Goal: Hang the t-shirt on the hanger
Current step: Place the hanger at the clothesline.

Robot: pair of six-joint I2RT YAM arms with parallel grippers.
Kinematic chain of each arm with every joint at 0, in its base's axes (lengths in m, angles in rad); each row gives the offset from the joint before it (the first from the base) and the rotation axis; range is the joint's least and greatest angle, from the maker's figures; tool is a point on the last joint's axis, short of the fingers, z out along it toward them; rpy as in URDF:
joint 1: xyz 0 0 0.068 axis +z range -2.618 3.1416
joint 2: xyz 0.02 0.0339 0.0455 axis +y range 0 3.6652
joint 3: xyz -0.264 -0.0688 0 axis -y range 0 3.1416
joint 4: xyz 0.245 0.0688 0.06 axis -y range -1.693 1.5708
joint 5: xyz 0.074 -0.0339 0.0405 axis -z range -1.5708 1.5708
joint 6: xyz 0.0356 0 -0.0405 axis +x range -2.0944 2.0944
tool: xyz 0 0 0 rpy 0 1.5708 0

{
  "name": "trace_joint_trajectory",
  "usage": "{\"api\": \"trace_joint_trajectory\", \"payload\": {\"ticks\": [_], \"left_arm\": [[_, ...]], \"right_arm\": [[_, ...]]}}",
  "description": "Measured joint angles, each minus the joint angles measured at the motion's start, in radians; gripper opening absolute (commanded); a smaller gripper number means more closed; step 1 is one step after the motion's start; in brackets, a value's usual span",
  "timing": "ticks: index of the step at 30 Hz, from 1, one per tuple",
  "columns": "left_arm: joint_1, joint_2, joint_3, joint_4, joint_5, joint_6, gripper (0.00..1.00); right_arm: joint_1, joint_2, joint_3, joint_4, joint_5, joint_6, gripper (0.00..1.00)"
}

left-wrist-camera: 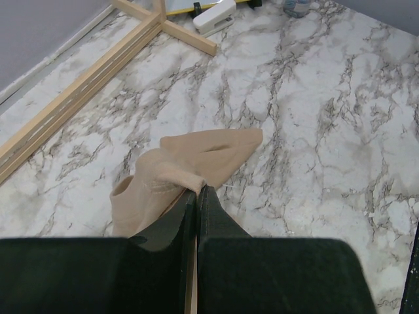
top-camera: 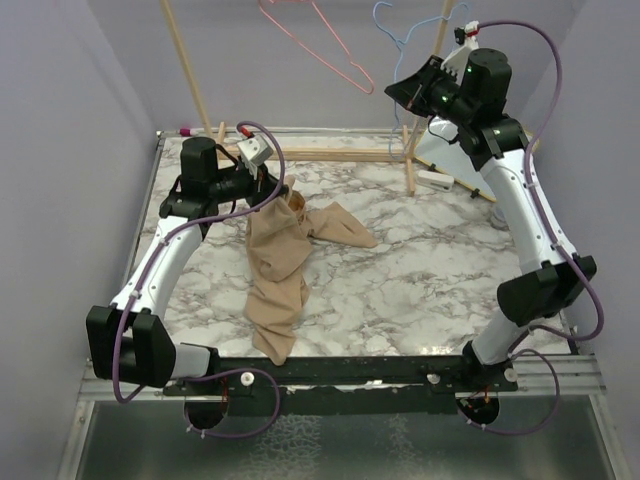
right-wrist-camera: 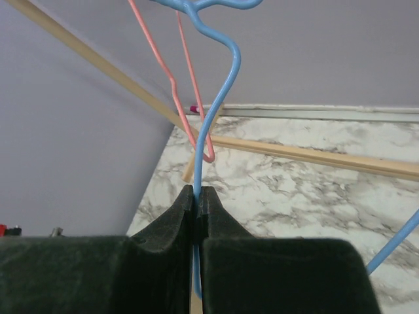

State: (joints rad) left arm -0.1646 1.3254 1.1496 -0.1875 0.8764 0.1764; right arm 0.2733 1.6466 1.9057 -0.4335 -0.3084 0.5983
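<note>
The left gripper (left-wrist-camera: 196,191), pressed together, pinches the far end of the tan t-shirt (left-wrist-camera: 196,154), which trails toward the near edge of the marble table (top-camera: 420,270), while the raised right gripper (right-wrist-camera: 198,191), far right, clamps the light-blue hanger (right-wrist-camera: 198,167) by its wire.

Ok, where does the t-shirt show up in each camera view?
Top external: the t-shirt lies left of centre, its upper end in the left gripper.
Left wrist: t-shirt at lower centre, pinched in that gripper.
Right wrist: not in it.
Shared landmark: the wooden rack.
</note>
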Motion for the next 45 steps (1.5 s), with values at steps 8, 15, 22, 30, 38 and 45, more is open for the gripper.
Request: {"api": "trace_joint_trajectory", "payload": {"ticks": [8,15,22,30,38,45], "left_arm": [[0.0,0.0,-0.002,0.011,0.001,-0.008,0.0],[0.0,0.0,-0.009,0.022,0.001,-0.01,0.0],[0.0,0.0,-0.017,0.023,0.002,-0.01,0.0],[0.0,0.0,-0.018,0.023,0.011,-0.01,0.0],[0.0,0.0,-0.018,0.023,0.018,-0.009,0.0],[0.0,0.0,-0.021,0.023,0.018,-0.008,0.0]], "right_arm": [[-0.007,0.148,0.123,0.108,-0.088,0.112,0.01],[-0.011,0.137,0.114,0.19,-0.114,0.168,0.01],[-0.011,0.031,-0.043,0.222,-0.128,0.21,0.01],[-0.011,-0.104,-0.144,0.227,-0.14,0.22,0.01],[-0.011,-0.118,-0.15,0.235,-0.181,0.225,0.01],[-0.011,-0.117,-0.149,0.233,-0.201,0.227,0.01]]}}
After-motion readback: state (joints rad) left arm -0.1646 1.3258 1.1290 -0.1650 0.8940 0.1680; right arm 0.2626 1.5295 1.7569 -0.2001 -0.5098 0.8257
